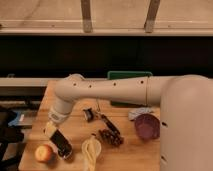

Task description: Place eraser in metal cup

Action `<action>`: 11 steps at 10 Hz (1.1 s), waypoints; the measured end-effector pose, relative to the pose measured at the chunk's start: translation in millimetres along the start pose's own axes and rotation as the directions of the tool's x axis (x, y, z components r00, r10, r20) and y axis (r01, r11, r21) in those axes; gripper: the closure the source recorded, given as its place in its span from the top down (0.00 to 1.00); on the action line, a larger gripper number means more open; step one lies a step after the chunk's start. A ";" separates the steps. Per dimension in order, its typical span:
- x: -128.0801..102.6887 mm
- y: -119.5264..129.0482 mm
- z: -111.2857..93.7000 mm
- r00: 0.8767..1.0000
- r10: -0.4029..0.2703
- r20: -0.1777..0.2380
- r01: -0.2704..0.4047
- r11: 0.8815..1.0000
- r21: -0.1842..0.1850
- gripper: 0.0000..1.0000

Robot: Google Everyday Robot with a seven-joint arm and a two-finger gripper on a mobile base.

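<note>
My gripper (pixel 52 129) is low over the front left of the wooden table (pixel 130 155), at the end of the white arm. It is shut on the eraser (pixel 60 142), a flat black block that hangs slanted down and to the right. The eraser's lower end is at the metal cup (pixel 68 154), which is mostly hidden behind it; only a bit of shiny rim shows. I cannot tell whether the eraser touches the cup.
A red-yellow apple (pixel 43 152) lies just left of the cup and a banana (pixel 91 150) just right. A small dark metal piece (pixel 89 114), a dark-handled utensil (pixel 108 123), dark pieces (pixel 111 137), a purple bowl (pixel 146 125) and a green tray (pixel 127 76) lie further right.
</note>
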 end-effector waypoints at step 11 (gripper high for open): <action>24.7 -8.4 24.7 0.999 0.028 0.023 -0.026 0.998 -0.065 0.53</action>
